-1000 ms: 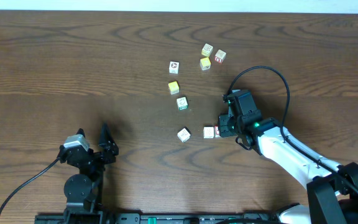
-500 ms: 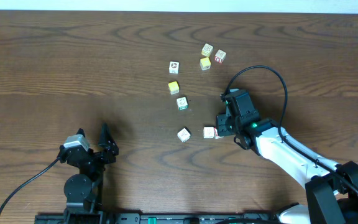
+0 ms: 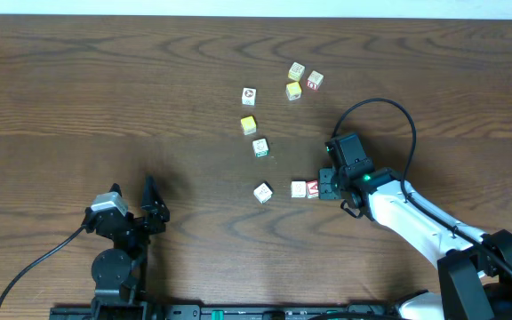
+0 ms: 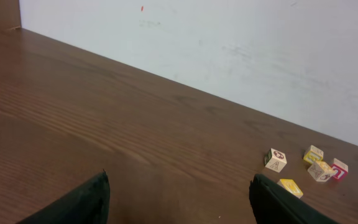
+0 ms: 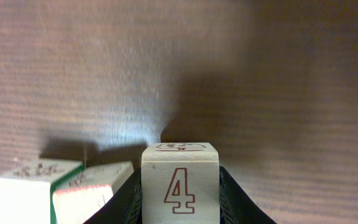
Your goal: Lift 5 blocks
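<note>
My right gripper (image 3: 319, 187) is shut on a cream block (image 5: 180, 183) marked with a red 4; from above a red-faced block (image 3: 312, 188) shows beside it. Another white block (image 3: 298, 189) sits right beside it on the left, and a further one (image 3: 263, 192) lies farther left. A green-trimmed block (image 3: 260, 148) is higher up, with three more picture blocks (image 3: 249, 94), (image 3: 297, 70), (image 3: 315, 81) at the back. In the right wrist view a green-edged block (image 5: 33, 190) and a red-edged block (image 5: 92, 186) lie left of the jaws. My left gripper (image 3: 154, 209) stands open, far from all of them.
Two yellow-topped cubes (image 3: 292, 90), (image 3: 249, 124) lie among the blocks. A white wall (image 4: 229, 50) borders the far edge of the brown wooden table (image 3: 105, 98). The right arm's black cable (image 3: 389, 105) loops above the table behind its wrist.
The right gripper has drawn back a little to the right, and the red-faced block now shows at its fingertips beside the white one. The left arm has not moved.
</note>
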Controlling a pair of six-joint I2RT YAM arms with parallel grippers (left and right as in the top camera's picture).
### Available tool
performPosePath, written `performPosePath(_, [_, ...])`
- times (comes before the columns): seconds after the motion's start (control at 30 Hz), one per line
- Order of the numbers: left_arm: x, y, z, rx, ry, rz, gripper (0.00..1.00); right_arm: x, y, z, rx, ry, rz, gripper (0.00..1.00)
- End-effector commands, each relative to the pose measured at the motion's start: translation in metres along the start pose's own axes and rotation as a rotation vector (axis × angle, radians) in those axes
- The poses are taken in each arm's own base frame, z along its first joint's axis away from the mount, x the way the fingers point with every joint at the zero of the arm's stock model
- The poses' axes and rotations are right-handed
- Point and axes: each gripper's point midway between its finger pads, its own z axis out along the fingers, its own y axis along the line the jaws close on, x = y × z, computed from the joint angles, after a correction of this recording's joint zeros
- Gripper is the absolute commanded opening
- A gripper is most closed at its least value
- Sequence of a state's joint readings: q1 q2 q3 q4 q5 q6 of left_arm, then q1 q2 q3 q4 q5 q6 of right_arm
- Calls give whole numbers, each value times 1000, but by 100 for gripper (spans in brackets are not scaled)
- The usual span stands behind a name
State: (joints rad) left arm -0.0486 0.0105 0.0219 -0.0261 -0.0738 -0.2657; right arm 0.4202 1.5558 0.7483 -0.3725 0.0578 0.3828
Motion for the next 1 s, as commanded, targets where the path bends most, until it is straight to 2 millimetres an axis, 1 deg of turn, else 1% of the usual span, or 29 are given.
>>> performPosePath(0.0, [15,8,1,-31,44,5,73,13,-2,3,-2,55,55,5])
performPosePath(0.27, [15,8,1,-31,44,5,73,26,-7,2,17,107,82,2])
performPosePath(0.37, [15,8,1,-31,44,5,72,29,-3,2,-2,123,82,1])
performPosePath(0.6, [15,8,1,-31,44,5,73,36,13,0,-27,134,32,1])
performPosePath(0.73, [15,8,1,-31,44,5,72,40,17,0,-30,138,15,2])
performPosePath(0.97, [15,8,1,-31,44,5,72,40,10,1,13,129,48,4])
